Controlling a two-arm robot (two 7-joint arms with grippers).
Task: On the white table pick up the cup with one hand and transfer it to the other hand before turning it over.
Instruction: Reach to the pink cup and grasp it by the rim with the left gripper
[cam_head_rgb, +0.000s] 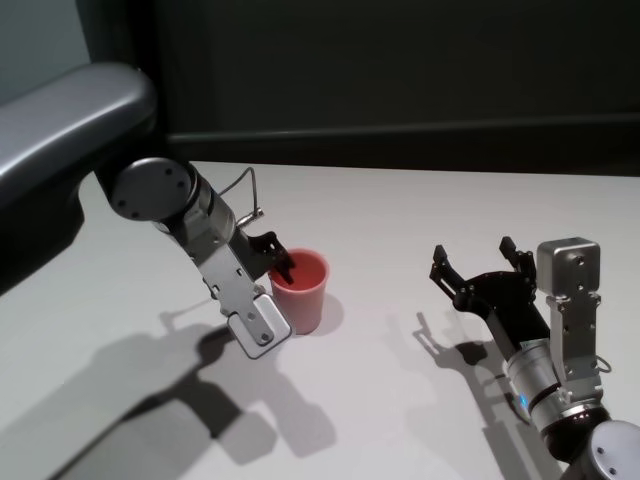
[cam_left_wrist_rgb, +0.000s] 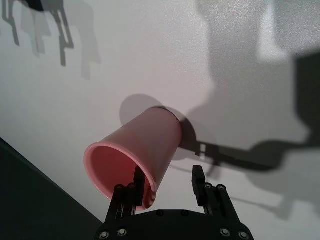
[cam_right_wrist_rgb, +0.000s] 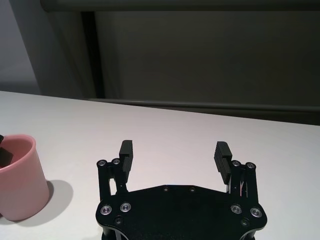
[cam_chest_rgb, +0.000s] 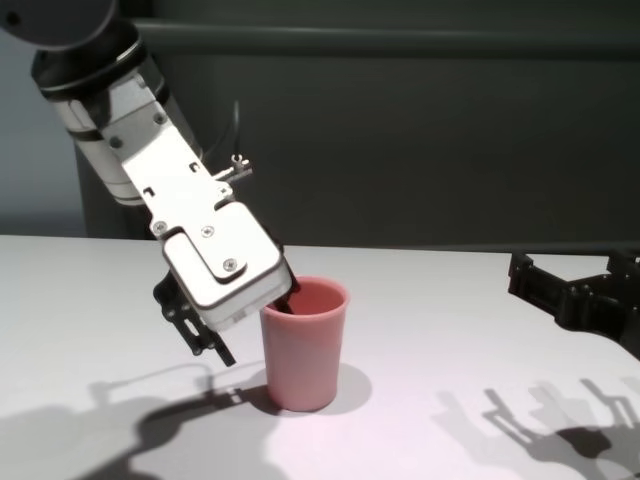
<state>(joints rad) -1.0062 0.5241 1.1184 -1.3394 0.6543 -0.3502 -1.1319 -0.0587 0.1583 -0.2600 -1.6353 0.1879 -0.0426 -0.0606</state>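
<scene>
the white table (cam_head_rgb: 420, 200) carries the cup (cam_head_rgb: 303, 290), which stands upright on its base near the middle, mouth up, with the left gripper (cam_left_wrist_rgb: 167, 187) straddling its rim: one finger (cam_left_wrist_rgb: 138, 182) dips inside the mouth and the other sits outside the wall, the jaws apart and not yet pinching by the look of the left wrist view. to do this pick well, i judge the fingers should close gently on the thin wall, deep enough below the lip that the tumbler cannot pivot, then lift straight up so the base clears without dragging. the right gripper (cam_right_wrist_rgb: 174, 157) waits well apart to the right, low over the table with its jaws spread wide, ready to receive. hard to make out: whether the inner finger already touches the wall, since the grey housing covers that contact in the head and chest views; the cup's base is hidden in the left wrist view, and its far side is cut off in the right wrist view.
</scene>
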